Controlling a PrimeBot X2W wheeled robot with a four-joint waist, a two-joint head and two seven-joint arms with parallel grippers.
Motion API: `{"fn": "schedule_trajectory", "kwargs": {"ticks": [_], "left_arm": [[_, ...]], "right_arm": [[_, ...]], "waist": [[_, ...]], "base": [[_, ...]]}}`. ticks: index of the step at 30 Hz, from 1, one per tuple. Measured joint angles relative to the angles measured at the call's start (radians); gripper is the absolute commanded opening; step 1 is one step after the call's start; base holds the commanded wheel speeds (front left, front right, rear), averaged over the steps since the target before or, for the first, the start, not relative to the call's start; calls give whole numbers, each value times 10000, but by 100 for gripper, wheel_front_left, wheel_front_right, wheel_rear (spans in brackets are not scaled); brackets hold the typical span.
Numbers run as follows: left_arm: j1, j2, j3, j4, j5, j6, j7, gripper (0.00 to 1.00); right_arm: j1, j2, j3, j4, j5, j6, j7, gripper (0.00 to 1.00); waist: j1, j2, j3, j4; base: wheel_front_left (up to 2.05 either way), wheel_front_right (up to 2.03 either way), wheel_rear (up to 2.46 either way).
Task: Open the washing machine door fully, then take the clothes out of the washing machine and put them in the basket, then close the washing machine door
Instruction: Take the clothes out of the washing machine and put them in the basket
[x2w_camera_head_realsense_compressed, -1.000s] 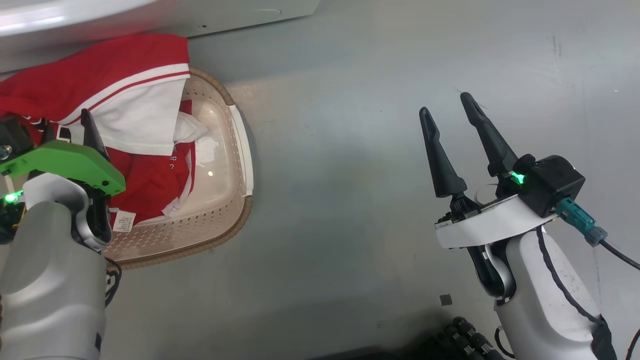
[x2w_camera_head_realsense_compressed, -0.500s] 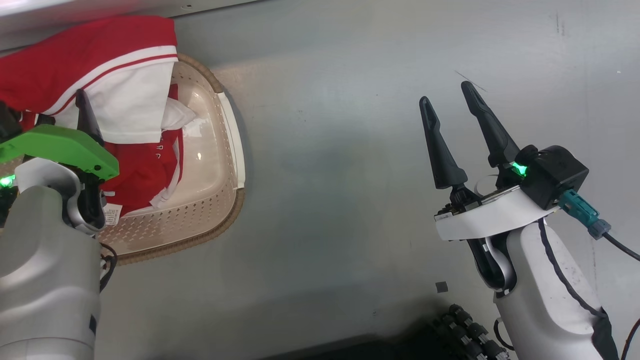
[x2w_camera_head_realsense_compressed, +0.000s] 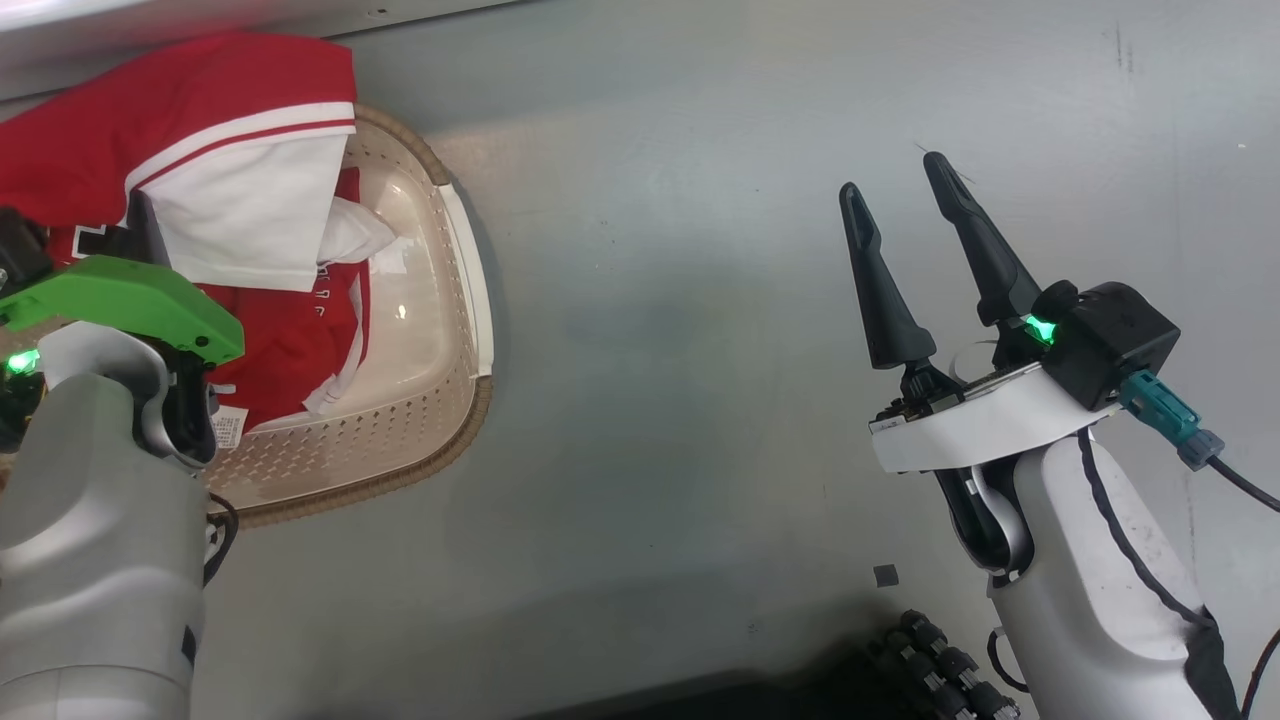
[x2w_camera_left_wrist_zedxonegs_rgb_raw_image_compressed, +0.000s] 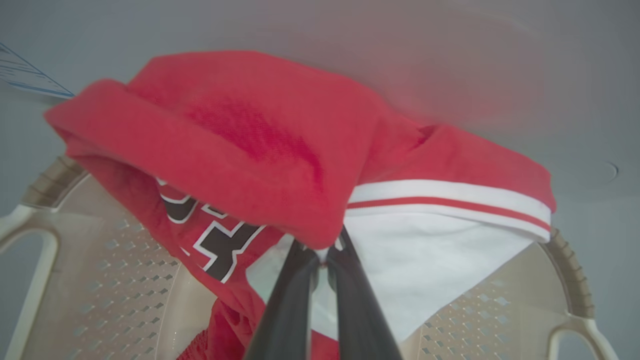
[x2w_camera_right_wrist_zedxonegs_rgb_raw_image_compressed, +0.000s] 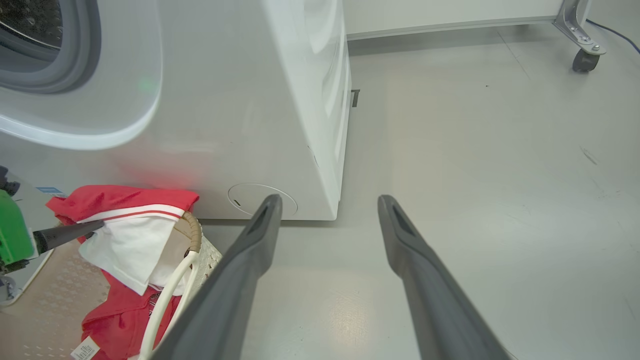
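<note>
The clothes, red and white with striped trim, drape over the far rim of the cream basket and hang into it. In the left wrist view my left gripper is shut, its tips pinching a red fold of the clothes above the basket. My right gripper stands open over bare floor, well right of the basket. The right wrist view shows the washing machine with its grey gasket at the upper left, and the clothes below it. The washing machine door is out of view.
Grey floor spreads to the right of the basket. A black ribbed cable bundle lies near my base. A wheeled metal leg stands far off beside the wall. The washing machine's white front runs just behind the basket.
My left gripper has gone from open to shut on a fold of the clothes over the basket. The head view shifted slightly at first. The right arm stays put.
</note>
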Motion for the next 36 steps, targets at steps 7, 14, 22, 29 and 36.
{"fn": "schedule_trajectory", "kwargs": {"ticks": [7,14,22,29,36], "left_arm": [[6,-52,-109,171,19,-127,-616,0],[137,-305,-199,351,127,-412,-943,0],[566,-433,-257,324,259,-508,-1103,0],[947,-602,-424,84,435,-541,-1104,0],[1392,-679,-470,-855,874,-602,-1104,0]], "right_arm": [[-3,-17,-65,44,-2,0,0,100],[-2,-107,-130,138,-13,0,0,100],[4,-146,-127,215,-35,0,0,100],[50,-257,-138,278,-86,0,0,100],[97,-303,-130,343,-111,0,0,100]], "waist": [[0,0,-107,117],[0,0,-346,328],[0,0,-643,507],[0,0,-924,722],[0,0,-1282,943]], "base": [[0,0,0],[0,0,0],[0,0,0],[0,0,0],[0,0,0]]}}
